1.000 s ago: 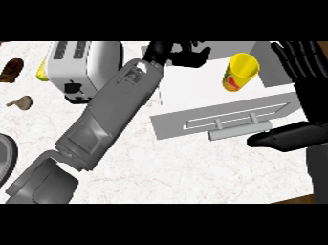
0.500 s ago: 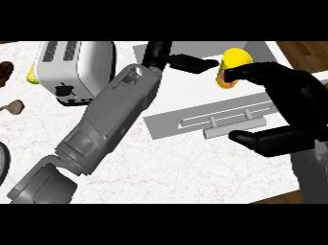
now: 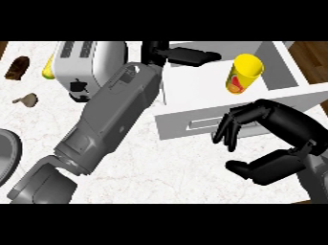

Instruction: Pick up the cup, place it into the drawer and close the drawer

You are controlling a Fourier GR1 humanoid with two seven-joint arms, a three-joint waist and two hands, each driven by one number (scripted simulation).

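I see the yellow cup [image 3: 245, 73] standing inside the open drawer [image 3: 194, 93]. My right hand [image 3: 279, 141] curls empty at the drawer front — left hand [image 3: 184, 55] fingers stretched beside the toaster [image 3: 89, 67].

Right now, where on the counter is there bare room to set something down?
Bare marble lies between the left forearm and the right hand, below the drawer front. It is crowded upper left around the toaster.
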